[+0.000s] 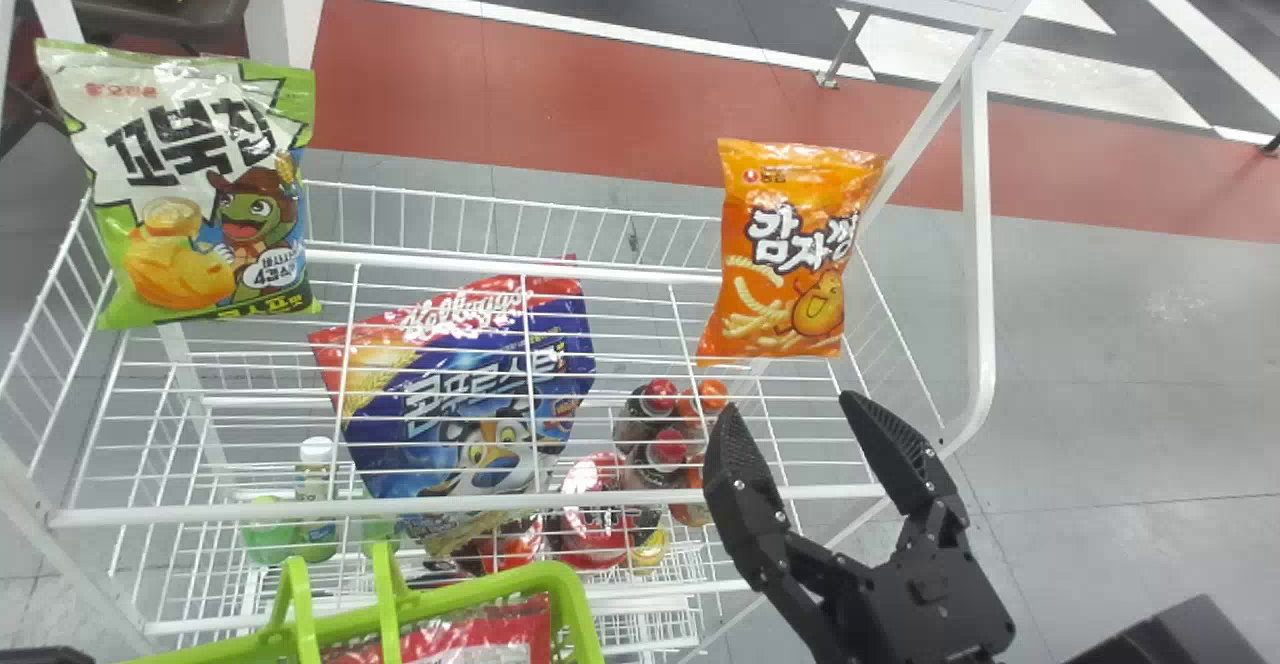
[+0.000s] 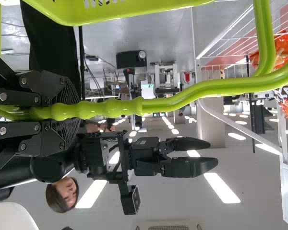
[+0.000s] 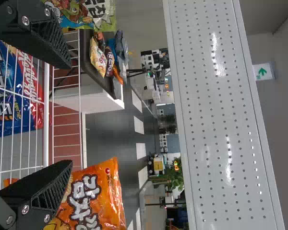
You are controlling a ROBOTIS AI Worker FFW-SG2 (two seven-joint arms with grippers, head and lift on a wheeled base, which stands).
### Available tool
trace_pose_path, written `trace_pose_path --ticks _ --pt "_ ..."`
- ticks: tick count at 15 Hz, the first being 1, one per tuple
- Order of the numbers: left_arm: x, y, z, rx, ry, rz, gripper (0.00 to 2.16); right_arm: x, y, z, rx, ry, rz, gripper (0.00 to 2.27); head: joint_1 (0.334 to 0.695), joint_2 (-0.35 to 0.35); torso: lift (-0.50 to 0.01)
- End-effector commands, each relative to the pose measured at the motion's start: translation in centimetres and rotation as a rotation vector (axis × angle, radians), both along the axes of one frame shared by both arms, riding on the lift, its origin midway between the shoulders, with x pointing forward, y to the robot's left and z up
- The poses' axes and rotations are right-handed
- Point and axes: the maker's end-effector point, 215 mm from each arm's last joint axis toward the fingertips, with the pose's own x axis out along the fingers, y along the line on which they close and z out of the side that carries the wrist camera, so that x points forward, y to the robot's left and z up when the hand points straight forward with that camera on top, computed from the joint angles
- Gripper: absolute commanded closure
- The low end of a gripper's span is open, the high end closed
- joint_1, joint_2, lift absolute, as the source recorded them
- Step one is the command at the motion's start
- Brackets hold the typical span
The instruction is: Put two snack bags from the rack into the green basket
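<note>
Right gripper is spread wide, just below the orange snack bag on the rack, right of center. Green-and-white bag is upper left. Left gripper has the handle of the green basket, bottom left.

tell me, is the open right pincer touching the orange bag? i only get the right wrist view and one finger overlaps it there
Observer: It looks short of it. The head view shows a gap between the tips of the right pincer and the near edge of the orange bag.
Operator: ok, and is there anything in the green basket? i can't see it from here
Observer: Yes, in the head view a red package lies inside the green basket.
</note>
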Motion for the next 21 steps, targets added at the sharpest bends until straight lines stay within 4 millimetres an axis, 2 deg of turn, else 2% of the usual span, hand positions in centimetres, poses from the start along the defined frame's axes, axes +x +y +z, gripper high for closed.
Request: trace_pose_path --ticks 1,21 --pt "0.10 -0.01 0.11 0.000 -0.004 -0.001 1.19 0.00 -0.03 0.32 0.001 -0.011 -0.001 0.12 0.695 -0.350 -0.002" --pt "-0.10 -0.08 0.27 -0.001 -0.007 -0.003 1.19 0.00 0.09 0.67 0.010 -0.020 -0.001 0.12 0.695 -0.350 -0.002"
